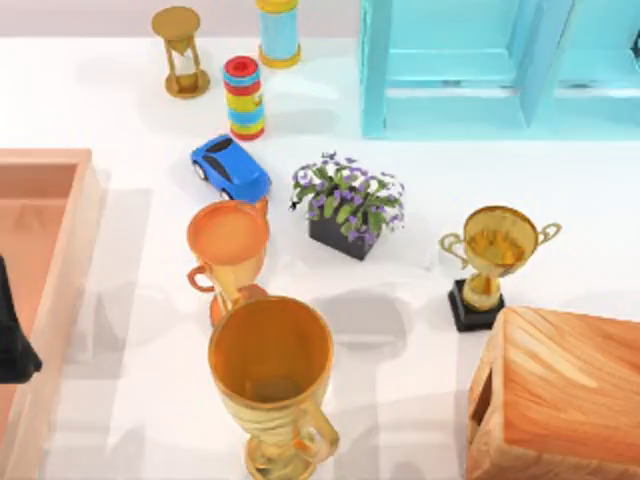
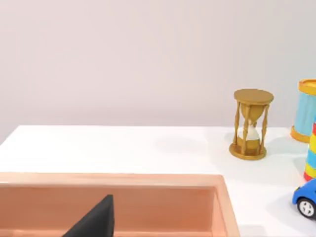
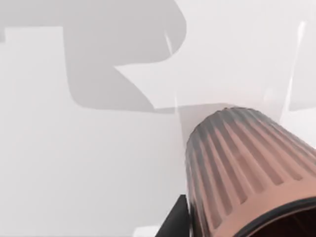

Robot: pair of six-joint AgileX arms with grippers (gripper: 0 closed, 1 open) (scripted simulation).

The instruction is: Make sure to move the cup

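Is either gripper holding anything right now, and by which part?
Right gripper appears to hold a copper-pink cup by its ribbed outer wall. Left gripper, over the wooden tray, holds nothing.

Along the far edge of the table (image 1: 120, 110) stand an hourglass (image 1: 180, 50), then a ring stack (image 1: 244, 97) and a cylinder (image 1: 279, 30) to its right, with a shelf unit (image 1: 480, 65) far right. A toy car (image 1: 231, 167) sits nearer than the ring stack, a potted plant (image 1: 350, 203) to its right. A tray (image 1: 45, 270) lies at the left edge. Two cups (image 1: 230, 250) (image 1: 272, 385) stand near centre, one nearer than the other. A trophy (image 1: 492, 262) stands right, just beyond a wooden box (image 1: 560, 400).
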